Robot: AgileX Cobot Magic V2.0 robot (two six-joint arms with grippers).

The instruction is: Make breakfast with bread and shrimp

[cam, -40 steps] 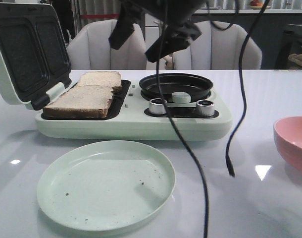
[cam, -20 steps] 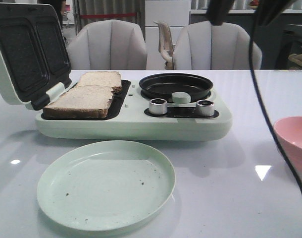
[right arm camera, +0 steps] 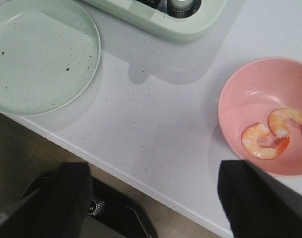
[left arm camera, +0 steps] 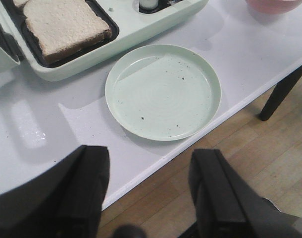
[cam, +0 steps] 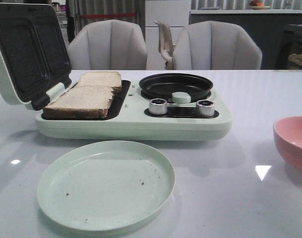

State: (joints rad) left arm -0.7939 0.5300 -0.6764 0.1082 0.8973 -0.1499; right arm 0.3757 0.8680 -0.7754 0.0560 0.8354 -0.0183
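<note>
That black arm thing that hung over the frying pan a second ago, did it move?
Yes. It rose up and away to the right, out of the front view; above the black pan only the chairs behind now show.

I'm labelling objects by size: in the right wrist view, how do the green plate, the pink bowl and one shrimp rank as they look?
1. Green plate, largest, though cut off at the frame edge.
2. Pink bowl, somewhat smaller, also partly cut off.
3. Shrimp, far smaller, lying inside the bowl beside a second one.
</note>
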